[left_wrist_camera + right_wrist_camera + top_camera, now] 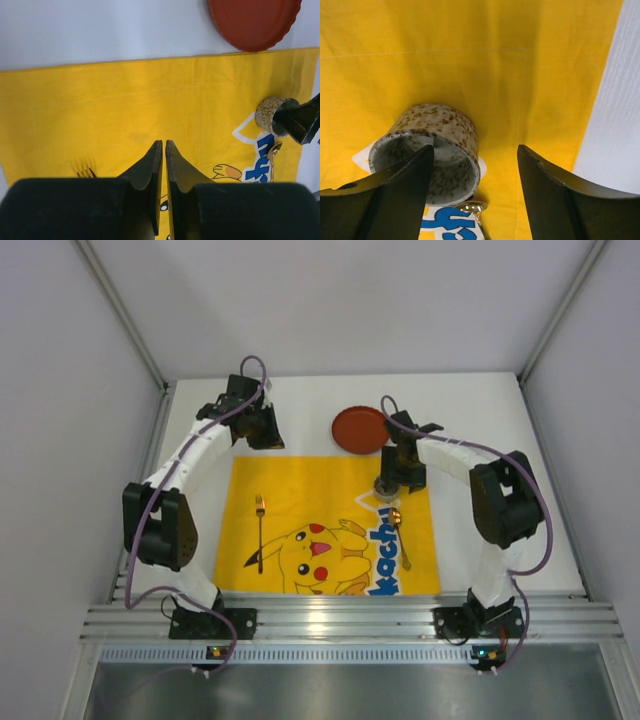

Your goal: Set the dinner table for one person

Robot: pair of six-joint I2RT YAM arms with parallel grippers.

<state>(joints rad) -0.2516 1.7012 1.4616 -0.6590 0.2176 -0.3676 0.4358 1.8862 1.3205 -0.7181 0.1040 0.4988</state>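
The white dinner table (480,430) carries a yellow Pikachu mat (330,525). On the mat's right part stands a speckled cup (442,127), upright, with a gold spoon (401,537) just in front of it. My right gripper (475,150) is open over the cup. Its left finger hangs at the cup's mouth and its right finger stands well outside the wall, so nothing is gripped. A fork (260,532) lies on the mat's left part. My left gripper (164,143) is shut and empty, above the mat's far left edge.
A red plate (360,430) lies on the bare tabletop just beyond the mat's far edge, close to my right arm. White walls enclose the table on three sides. An aluminium rail (350,620) runs along the near edge.
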